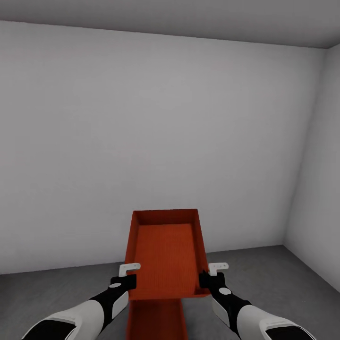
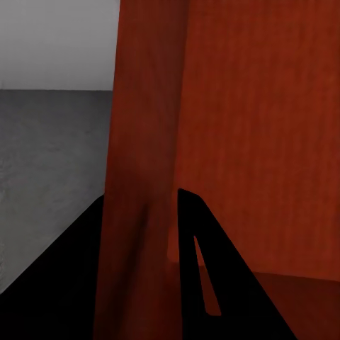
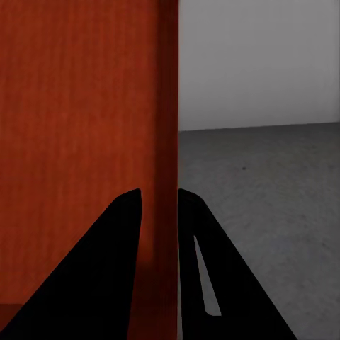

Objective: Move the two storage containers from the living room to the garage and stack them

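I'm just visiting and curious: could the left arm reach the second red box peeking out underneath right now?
Probably not as things stand. The left end effector is shut on a side wall of the upper box, which the right end effector holds too, above the lower box.

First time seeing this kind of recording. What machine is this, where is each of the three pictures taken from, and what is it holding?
It is a simulated two-armed wheeled robot in a bare room with white walls. The big picture looks down from its head. The left claw and right claw each pinch a side wall of an open orange-red rectangular bin, held above the dark grey concrete floor. A second orange-red bin shows below it. The other two pictures come from cameras on each wrist: black fingers straddle a bin wall.
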Available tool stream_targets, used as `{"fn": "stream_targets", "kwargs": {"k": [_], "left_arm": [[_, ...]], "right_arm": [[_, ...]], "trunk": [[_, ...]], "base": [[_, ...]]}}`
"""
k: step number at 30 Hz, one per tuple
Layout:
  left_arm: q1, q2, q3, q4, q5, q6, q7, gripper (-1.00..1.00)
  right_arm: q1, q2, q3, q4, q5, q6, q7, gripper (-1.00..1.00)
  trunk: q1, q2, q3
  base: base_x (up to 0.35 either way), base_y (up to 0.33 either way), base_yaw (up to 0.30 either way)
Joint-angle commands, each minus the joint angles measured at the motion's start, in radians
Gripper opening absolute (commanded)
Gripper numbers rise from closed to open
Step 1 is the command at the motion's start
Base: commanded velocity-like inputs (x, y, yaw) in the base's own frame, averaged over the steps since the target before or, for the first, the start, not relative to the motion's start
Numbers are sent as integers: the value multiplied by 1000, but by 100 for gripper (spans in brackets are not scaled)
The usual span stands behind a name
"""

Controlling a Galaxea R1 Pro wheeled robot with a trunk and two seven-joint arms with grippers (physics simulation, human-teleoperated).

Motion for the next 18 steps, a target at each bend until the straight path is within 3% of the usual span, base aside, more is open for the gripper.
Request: {"fn": "stream_targets", "kwargs": {"k": [1, 18], "left_arm": [[0, 10, 37, 3, 17, -5, 8, -100], [0, 10, 37, 3, 17, -5, 8, -100]], "right_arm": [[-2, 1, -73, -4, 23, -16, -5, -100], [-2, 0, -73, -4, 23, -16, -5, -100]], "trunk": [[0, -1, -3], [0, -1, -29]], "base": [[0, 0, 88], [0, 0, 78]]}}
